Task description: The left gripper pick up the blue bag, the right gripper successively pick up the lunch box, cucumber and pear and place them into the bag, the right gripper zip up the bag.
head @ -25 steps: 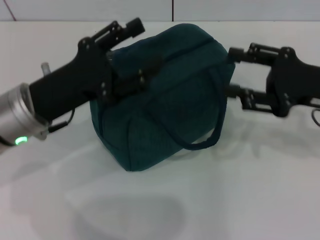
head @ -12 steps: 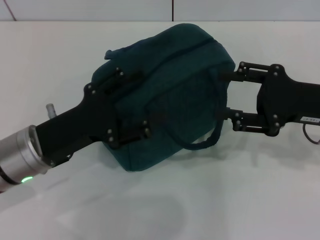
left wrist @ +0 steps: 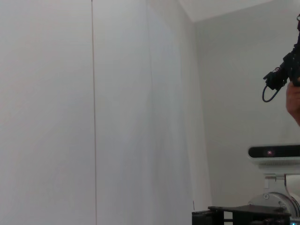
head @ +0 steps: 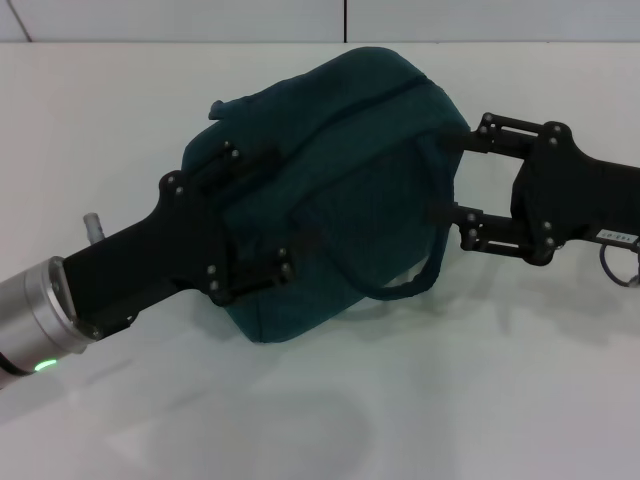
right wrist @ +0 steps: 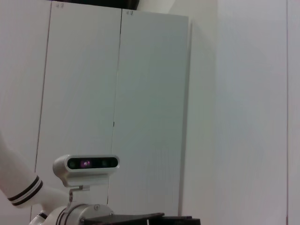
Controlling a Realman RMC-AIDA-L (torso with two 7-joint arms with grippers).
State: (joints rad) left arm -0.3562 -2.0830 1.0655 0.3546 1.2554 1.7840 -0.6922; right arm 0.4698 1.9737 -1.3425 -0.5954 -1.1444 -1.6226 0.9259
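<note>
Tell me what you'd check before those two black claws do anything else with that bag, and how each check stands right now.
1. Blue bag resting on the table: ok, it sits there, tilted.
2. Left gripper at the bag: ok, it hovers above the bag's left part, fingers spread.
3. Right gripper at the bag: ok, at its right end, fingers apart.
4. Zip fully closed: cannot tell, the seam on top looks shut but its ends are hidden.
5. Lunch box, cucumber and pear inside: cannot tell, none is visible anywhere.
6. Handle strap free of the fingers: cannot tell, it passes close by the right gripper.
</note>
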